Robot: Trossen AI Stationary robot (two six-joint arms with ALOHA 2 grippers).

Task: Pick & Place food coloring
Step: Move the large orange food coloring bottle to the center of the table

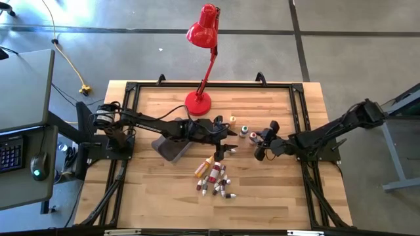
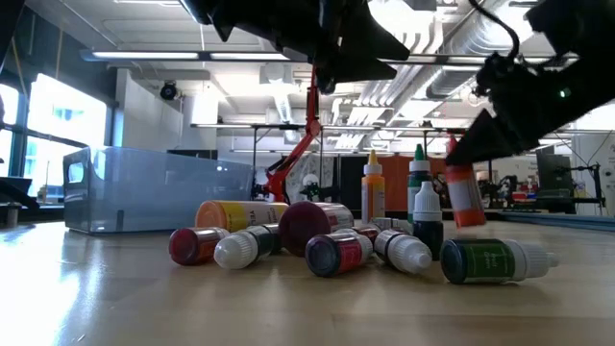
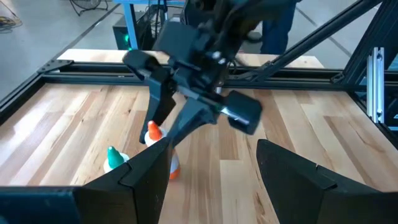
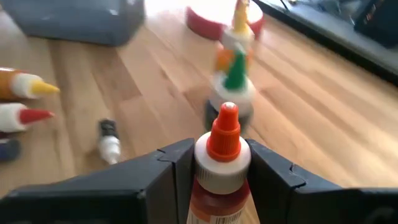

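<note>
Several small food coloring bottles (image 1: 213, 178) lie in a pile on the wooden table; in the low view the pile (image 2: 327, 248) shows red, maroon, yellow and green bottles on their sides. Two bottles stand upright in a row (image 1: 243, 130) near the lamp, a yellow one (image 2: 373, 187) and a green-capped one (image 2: 418, 178). My right gripper (image 1: 261, 147) is beside that row, shut on a red bottle with an orange cap (image 4: 224, 140). My left gripper (image 1: 223, 149) hangs open above the far end of the pile and holds nothing. My right gripper pinches the red bottle by its white shoulder just under the orange cap (image 4: 222, 163), one finger on each side. The cap points away from the wrist. In the low view the bottle (image 2: 464, 200) hangs tilted below the fingers; whether its base touches the table I cannot tell.
A red desk lamp stands with its base (image 1: 198, 101) at the table's far side. A grey tub (image 1: 172, 149) sits under the left arm, left of the pile. A black frame (image 1: 298, 98) runs round the table. Bare wood lies toward the near edge (image 1: 262, 203).
</note>
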